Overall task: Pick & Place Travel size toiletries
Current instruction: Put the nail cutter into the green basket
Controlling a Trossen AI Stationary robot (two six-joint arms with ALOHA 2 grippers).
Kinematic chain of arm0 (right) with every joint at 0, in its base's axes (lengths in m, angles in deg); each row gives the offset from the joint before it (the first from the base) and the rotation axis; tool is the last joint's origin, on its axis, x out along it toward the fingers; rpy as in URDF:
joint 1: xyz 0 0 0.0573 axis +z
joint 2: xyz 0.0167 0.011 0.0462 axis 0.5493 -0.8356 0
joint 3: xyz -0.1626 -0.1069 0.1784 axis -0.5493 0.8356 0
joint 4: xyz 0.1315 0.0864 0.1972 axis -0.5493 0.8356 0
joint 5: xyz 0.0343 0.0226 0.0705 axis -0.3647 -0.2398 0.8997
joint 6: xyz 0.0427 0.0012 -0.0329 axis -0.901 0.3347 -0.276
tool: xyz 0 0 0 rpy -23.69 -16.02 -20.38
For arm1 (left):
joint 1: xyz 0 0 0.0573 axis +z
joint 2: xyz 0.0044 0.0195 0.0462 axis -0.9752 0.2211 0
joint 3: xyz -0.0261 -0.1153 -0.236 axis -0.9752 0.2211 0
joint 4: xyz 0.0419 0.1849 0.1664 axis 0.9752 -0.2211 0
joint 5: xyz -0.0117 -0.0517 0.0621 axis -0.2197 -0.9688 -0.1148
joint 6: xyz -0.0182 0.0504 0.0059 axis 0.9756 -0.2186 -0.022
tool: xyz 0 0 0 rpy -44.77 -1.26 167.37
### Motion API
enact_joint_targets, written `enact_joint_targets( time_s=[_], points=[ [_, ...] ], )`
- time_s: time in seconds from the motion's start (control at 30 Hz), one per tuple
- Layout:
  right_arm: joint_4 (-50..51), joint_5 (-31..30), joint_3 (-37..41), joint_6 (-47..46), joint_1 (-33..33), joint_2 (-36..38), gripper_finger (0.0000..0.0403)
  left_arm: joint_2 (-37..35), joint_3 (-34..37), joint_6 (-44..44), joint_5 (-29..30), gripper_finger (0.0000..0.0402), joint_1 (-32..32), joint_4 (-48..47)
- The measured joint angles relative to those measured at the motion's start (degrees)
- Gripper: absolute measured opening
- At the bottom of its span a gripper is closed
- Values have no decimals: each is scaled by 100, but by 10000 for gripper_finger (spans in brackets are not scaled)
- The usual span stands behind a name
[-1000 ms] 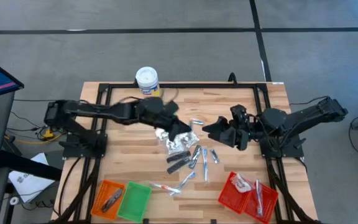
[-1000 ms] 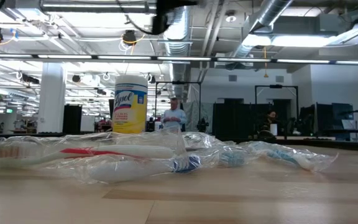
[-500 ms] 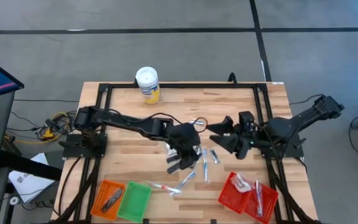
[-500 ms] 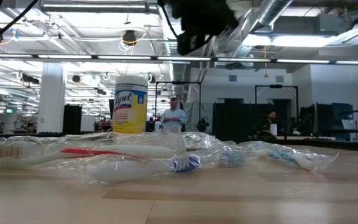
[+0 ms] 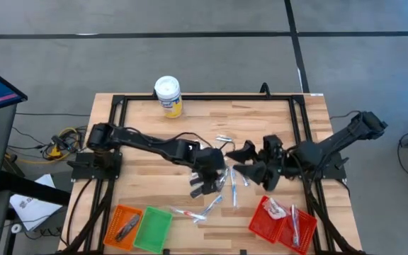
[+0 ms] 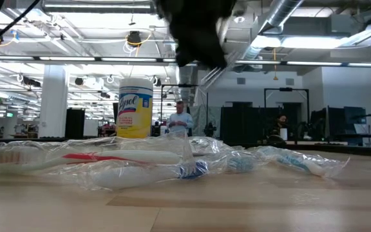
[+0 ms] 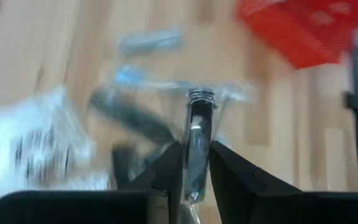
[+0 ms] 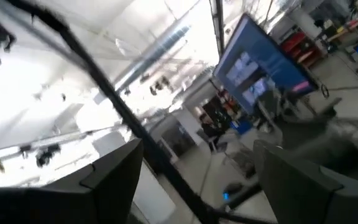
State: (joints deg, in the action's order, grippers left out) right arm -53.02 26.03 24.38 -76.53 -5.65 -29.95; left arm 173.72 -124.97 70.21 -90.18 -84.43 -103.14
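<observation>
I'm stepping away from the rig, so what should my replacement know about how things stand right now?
Left gripper: shut on a slim silvery tube, above the pile at table centre.
Right gripper: open, empty, beside the pile.
Toiletries: loose pile at mid-table; wrapped toothbrushes near the front edge.
Done: some items lie in the red basket and one in the orange basket; the green basket looks empty.
Left: place the held tube, then clear the rest. The yellow canister stands at the back.
</observation>
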Motion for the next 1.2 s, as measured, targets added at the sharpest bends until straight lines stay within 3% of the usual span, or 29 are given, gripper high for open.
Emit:
enact_joint_targets(
  time_s=[0.07,0.23,0.5,0.67,0.97,1.2],
  points=[
    [-54,27,-4,-59,-70,9,297,89,54,379,194,81,127,84],
    [-333,118,0,172,-54,7,297,153,68,-95,930,101,724,41],
    [-739,370,-2,539,-69,4,297,153,70,-154,339,162,1792,130],
    [-724,373,-2,539,-94,4,297,310,-65,-534,205,189,1889,771],
    [-476,813,-4,568,-206,195,297,1681,-1469,-1164,252,225,1809,117],
    [-172,836,-4,658,23,359,297,2015,-1676,-1666,455,246,1911,-13]
  ],
)
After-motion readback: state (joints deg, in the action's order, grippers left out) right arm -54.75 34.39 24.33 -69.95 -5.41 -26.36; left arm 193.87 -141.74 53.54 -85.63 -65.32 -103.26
